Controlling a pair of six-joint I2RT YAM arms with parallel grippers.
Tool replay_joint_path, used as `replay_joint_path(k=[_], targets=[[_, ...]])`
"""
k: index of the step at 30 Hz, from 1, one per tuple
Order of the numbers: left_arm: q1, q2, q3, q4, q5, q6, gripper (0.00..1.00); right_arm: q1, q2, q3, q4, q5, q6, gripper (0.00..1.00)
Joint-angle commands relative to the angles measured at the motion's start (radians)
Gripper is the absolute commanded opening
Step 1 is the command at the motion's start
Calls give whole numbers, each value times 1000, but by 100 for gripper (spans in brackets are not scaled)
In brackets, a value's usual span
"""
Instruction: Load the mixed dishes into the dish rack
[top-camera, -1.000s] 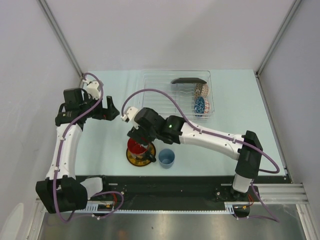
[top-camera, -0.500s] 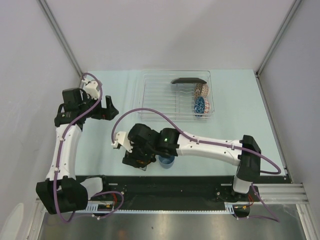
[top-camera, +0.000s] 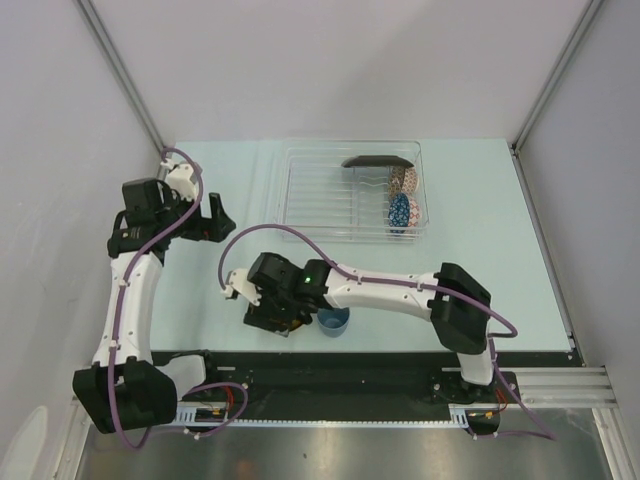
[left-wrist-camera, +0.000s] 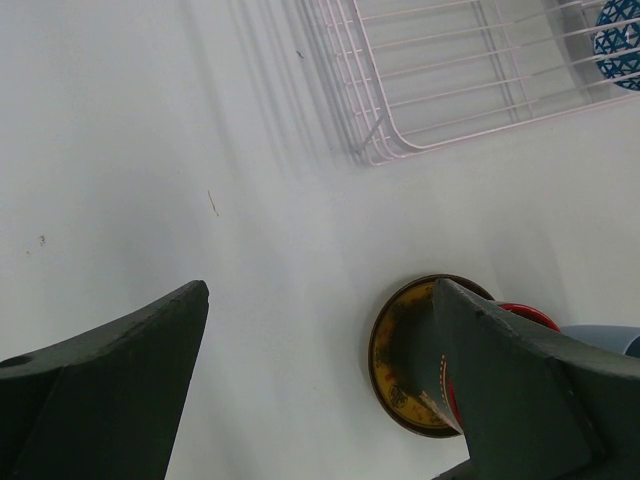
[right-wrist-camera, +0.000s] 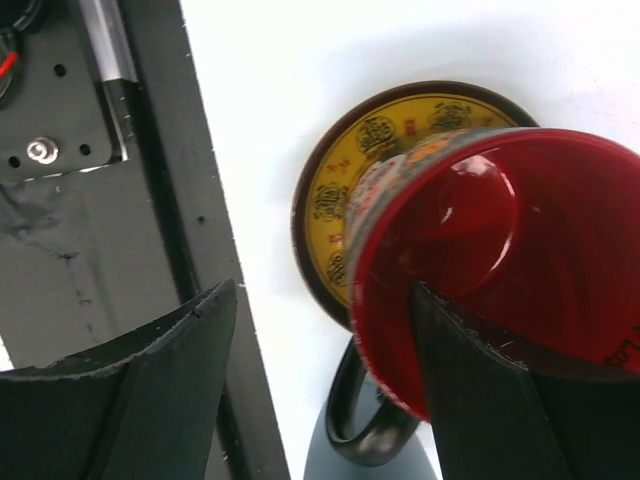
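As right pincer (right-wrist-camera: 320, 292) gapes, mug (right-wrist-camera: 480, 230) wall (red-lined) intervenes.

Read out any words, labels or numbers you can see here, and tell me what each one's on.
Nothing here reads as clear text.
Saucer: gold round emblems, possibly characters, too stylised to read.
Mug: small dark marks at the right edge of the right wrist view, cut off and too small to read.

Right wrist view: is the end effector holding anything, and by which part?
Nothing: right end effector open, straddling the rim of the dark red-lined mug, one finger inside.
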Motion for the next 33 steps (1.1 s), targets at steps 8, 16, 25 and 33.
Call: replay_joint_path(k=[8, 16, 25, 33], targets=[[22, -2, -8, 40, 31, 6, 100, -23, 69, 23, 79, -9, -9, 52], [31, -2, 12, 26, 31, 17, 100, -42, 123, 37, 81, 6, -11, 26], [34, -5, 34, 16, 33, 6, 100, -51, 104, 111, 59, 37, -18, 0], [40, -2, 120, -9, 48, -44, 100, -106, -41, 238, 55, 16, 35, 0]])
